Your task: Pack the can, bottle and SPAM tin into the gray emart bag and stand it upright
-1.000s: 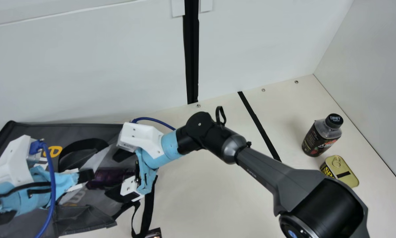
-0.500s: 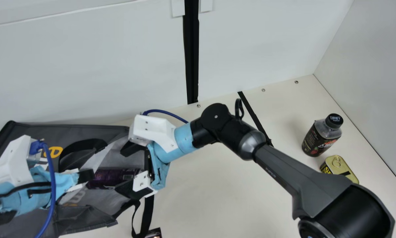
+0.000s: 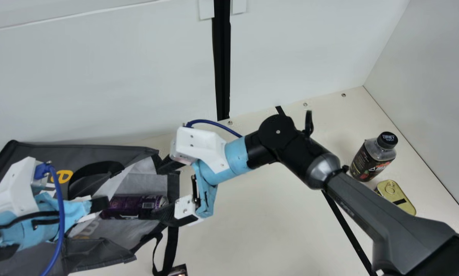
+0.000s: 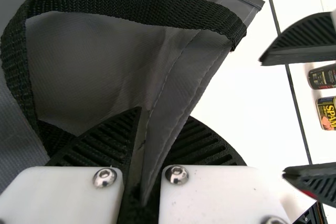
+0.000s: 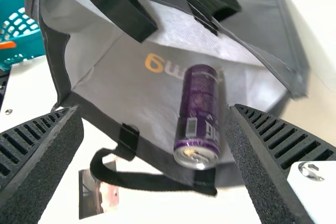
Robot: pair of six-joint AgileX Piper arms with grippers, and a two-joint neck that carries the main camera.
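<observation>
So the left gripper (image 4: 157, 124) is clamped on a gray fold at the bag's mouth, and the right gripper (image 5: 155, 111) has its fingers spread wide with nothing between them, right at the opening. Looks like it has let go of the can (image 5: 197, 108), which lies on its side inside the gray emart bag (image 3: 41, 153), lid end toward the mouth. The bag is lying down on the left part of the desk (image 3: 252, 230), near the far edge, mouth facing right. IMO that's the first worry: one tug on the fabric and the can could roll straight back out, since its end sits so close to the opening. Also watch the dangling strap (image 3: 172, 245) just below those spread fingers, cuz if it snags, the whole bag gets dragged. And if the left one loosens, the mouth probably sags shut before the next drop. Farther out, the bottle (image 3: 367, 163) stands near the right edge of the desk, toward the far corner, with the SPAM tin (image 3: 400, 199) just beside it on the near side. Tight spot tbh, a sloppy grab at the bottle could bump the tin or tip the bottle. Maybe a third done, I'd say.
</observation>
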